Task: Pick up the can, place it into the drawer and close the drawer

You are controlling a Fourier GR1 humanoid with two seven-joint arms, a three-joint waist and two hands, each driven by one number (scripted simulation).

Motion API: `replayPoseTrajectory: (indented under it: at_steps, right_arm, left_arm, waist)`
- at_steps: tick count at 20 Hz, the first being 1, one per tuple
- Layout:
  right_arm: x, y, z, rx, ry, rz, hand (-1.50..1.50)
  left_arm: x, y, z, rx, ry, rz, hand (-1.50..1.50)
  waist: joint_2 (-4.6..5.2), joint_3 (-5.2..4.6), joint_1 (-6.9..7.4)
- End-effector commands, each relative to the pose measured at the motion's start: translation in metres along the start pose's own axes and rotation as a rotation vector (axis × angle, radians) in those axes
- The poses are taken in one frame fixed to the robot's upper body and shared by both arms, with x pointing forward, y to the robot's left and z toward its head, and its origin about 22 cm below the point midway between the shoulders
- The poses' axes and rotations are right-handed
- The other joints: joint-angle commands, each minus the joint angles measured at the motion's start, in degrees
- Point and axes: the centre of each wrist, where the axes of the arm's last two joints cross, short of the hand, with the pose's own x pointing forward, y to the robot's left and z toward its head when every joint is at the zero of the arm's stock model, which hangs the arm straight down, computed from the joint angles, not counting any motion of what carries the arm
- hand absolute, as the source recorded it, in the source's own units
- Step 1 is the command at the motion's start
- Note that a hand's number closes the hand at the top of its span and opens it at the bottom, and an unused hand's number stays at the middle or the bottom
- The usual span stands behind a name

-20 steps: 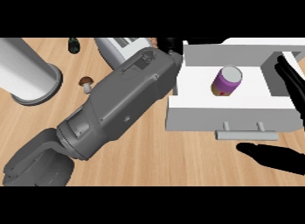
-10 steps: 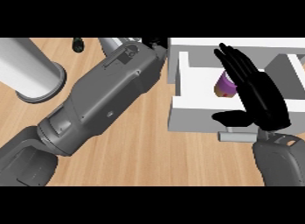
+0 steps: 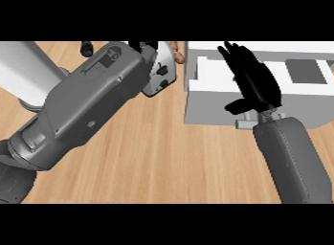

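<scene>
Right robot hand, fingers straight and released, lies over the white drawer toward one o'clock. Push squarely on its front, palm flat.

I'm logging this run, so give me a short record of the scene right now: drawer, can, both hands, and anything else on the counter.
drawer: white drawer, partly open, its inside showing at the view's upper right
can: not visible; the right hand covers much of the drawer's inside
right hand: right hand, fingers straight, over the drawer, pointing away from the robot
left hand: left hand, mostly hidden behind its grey forearm at the view's top
other: white cylinder at the left; wooden counter
</scene>
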Motion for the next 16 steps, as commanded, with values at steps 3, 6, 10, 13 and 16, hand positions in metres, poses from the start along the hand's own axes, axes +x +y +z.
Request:
replayPoseTrajectory:
  at_steps: [3, 6, 10, 13, 16]
  right_arm:
    - [-0.005, 0.049, -0.014, 0.030, 0.028, 0.087, -1.50]
    - [-0.009, 0.051, -0.027, -0.010, 0.054, 0.116, -1.50]
    - [-0.032, 0.055, -0.028, -0.026, 0.092, 0.148, -1.50]
    - [-0.033, 0.068, -0.025, -0.068, 0.092, 0.148, -1.50]
    - [-0.026, 0.064, -0.039, -0.111, 0.095, 0.159, -1.50]
  left_arm:
    - [0.025, 0.023, -0.006, 0.004, -0.006, -0.013, -1.50]
    - [0.004, 0.039, -0.003, 0.007, -0.004, -0.017, -1.50]
    - [0.017, 0.047, 0.004, 0.012, 0.001, -0.010, -1.50]
    - [0.015, 0.054, 0.001, 0.004, 0.005, -0.014, -1.50]
    - [0.020, 0.048, 0.007, -0.009, -0.001, -0.004, -1.50]
  waist:
    - [0.19, 0.05, 0.53]
    - [0.39, 0.03, 0.22]
    - [0.34, 0.07, 1.57]
    - [0.73, 0.10, 1.33]
    - [0.66, 0.09, 1.65]
